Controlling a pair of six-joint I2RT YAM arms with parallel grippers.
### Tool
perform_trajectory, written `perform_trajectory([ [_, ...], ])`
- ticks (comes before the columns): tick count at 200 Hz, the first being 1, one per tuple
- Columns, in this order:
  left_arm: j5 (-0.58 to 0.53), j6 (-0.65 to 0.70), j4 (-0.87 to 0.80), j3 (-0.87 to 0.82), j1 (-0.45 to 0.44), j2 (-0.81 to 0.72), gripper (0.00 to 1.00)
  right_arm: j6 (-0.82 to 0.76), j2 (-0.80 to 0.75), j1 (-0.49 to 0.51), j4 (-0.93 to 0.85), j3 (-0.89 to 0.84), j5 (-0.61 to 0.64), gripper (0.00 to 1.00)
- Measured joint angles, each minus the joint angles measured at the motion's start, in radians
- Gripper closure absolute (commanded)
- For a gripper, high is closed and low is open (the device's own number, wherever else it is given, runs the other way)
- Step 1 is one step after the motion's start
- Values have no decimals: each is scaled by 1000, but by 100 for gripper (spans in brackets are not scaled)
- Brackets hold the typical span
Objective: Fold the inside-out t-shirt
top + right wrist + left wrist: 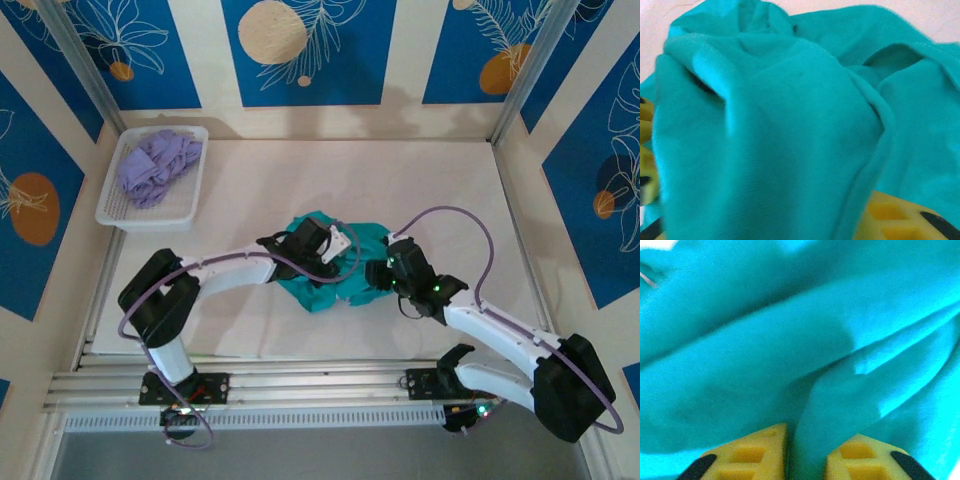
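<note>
Top external view, going left to right: a white basket (115, 212) sits in the upper left of the frame on the table (420, 170), with a crumpled lavender garment (157, 165) piled inside it. Well apart from that, around the middle of the frame and a bit below center, the teal t-shirt (318, 292) is lying on the table in a scrunched-up heap, pretty far from flat. The left arm curves in from the lower left, and the left gripper (338, 245) is down on the upper left part of the heap. The right arm comes in from the lower right, and the right gripper (385, 275) is touching the heap's right edge. On the left wrist view you get two yellow fingers (752, 452) at the bottom of the frame, standing close together with a ridge of the teal cloth running up between them, so that one's narrow and pinching a fold of the shirt. On the right wrist view a big bunch of the fabric is draped over everything. One yellow finger (890, 220) pokes out at the lower right and a sliver of the other shows at the left edge. Honestly I can't tell if that one is clamped on the cloth or just buried under it.
</note>
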Motion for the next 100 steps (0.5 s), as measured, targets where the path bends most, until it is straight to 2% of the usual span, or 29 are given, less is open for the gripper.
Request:
perform_trajectory([
  [14,17,-14,-2,29,5,-10,100,-21,0,-23,-21,24,13,79],
  [35,83,-41,-21,32,27,-78,100,-72,-29,-64,-43,58,14,79],
  [66,219,-105,-27,34,92,-260,100,-164,-106,-124,-64,113,-61,59],
  [100,298,-168,-34,87,124,-354,100,-275,-196,-89,-67,172,-137,44],
])
